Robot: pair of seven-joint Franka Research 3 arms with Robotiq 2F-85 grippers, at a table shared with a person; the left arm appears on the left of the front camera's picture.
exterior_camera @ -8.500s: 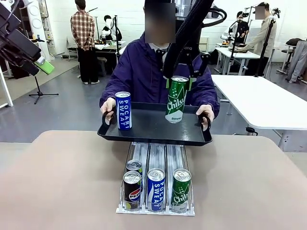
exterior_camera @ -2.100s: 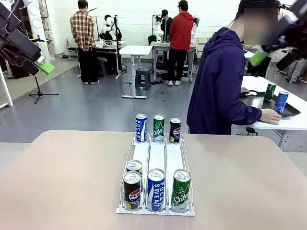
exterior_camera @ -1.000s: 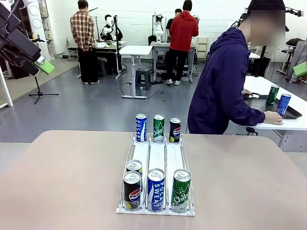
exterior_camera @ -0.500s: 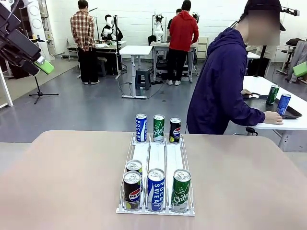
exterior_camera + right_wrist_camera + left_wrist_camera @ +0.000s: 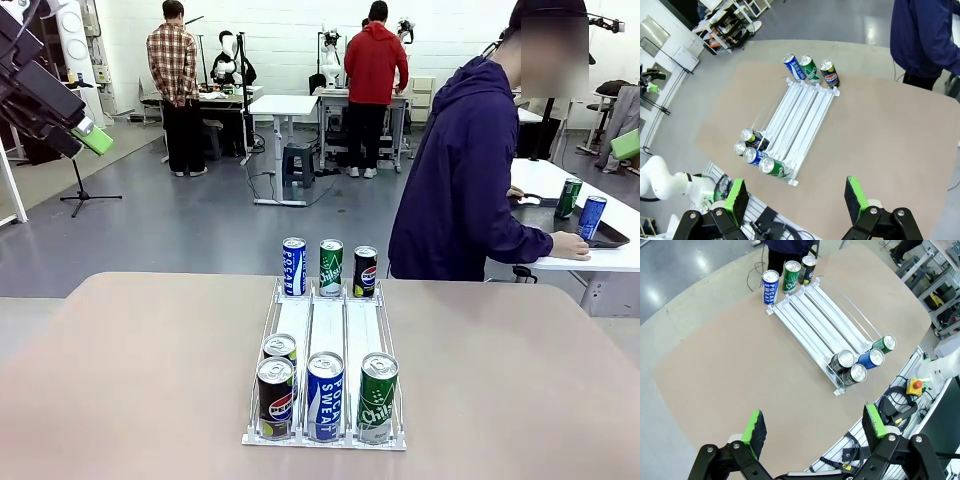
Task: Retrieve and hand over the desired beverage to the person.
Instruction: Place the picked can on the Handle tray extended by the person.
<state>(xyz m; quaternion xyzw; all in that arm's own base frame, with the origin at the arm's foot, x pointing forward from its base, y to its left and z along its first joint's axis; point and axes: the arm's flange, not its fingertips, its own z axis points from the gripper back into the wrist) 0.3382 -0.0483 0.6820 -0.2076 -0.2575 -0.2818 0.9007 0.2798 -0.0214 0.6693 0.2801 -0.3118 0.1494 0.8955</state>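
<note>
A clear wire rack [image 5: 327, 330] on my tan table holds beverage cans. At its near end stand a Pepsi can [image 5: 275, 398], a blue Pocari Sweat can [image 5: 325, 395] and a green Chilsung can [image 5: 377, 397]. Three more cans stand at the far end [image 5: 331, 267]. The person [image 5: 460, 180] in the purple-navy jacket stands at the far right, turned toward a side table. My left gripper [image 5: 85, 135] hangs high at the upper left, open [image 5: 814, 424] and holding nothing. My right gripper [image 5: 796, 194] is open and empty high above the table; one green pad [image 5: 628, 145] shows at the right edge.
A black tray [image 5: 610, 238] on the white side table carries a green can [image 5: 567, 196] and a blue can [image 5: 591, 216], with the person's hand beside it. Bare tabletop [image 5: 150, 380] lies on both sides of the rack. Other people stand at benches far back.
The person has carried the tray with its two cans from my table to the side table and turned away. My right arm has pulled back to the upper right. The left arm has not moved.
</note>
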